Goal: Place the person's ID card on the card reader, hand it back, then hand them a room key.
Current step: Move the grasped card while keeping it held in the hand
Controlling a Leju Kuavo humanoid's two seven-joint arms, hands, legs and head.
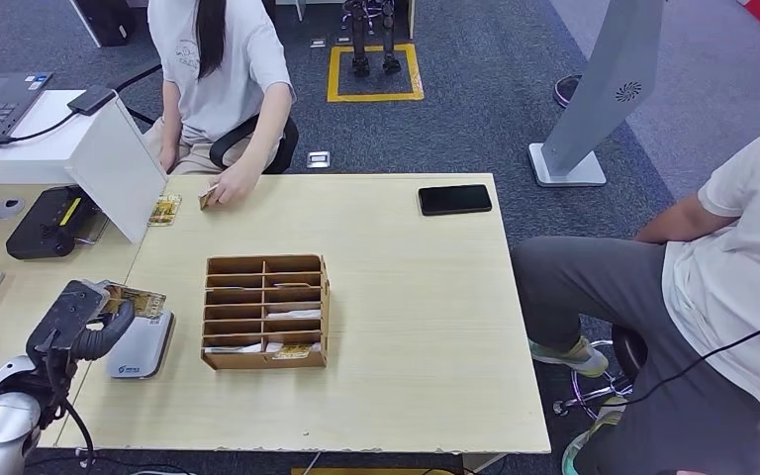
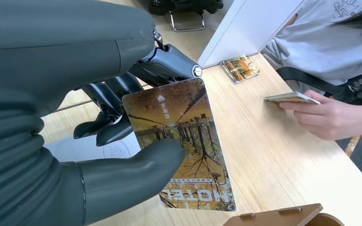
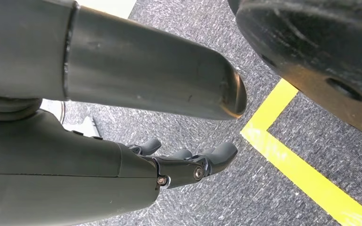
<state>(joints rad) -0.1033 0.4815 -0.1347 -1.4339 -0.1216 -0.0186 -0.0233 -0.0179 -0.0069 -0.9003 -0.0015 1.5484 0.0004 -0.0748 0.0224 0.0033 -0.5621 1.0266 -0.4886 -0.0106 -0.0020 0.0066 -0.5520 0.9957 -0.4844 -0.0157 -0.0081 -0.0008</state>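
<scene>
Autumn-print hotel card [image 2: 184, 146] pinched above grey card reader [image 1: 141, 346].

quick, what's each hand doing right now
Left hand: holding a hotel key card between thumb and fingers, over the card reader.
Right hand: hanging beside the body above the carpet, holding nothing, fingers apart.

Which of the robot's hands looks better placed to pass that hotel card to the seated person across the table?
Left. Its left hand already holds the hotel card above the card reader, while the right hand hangs over the carpet, holding nothing.
</scene>
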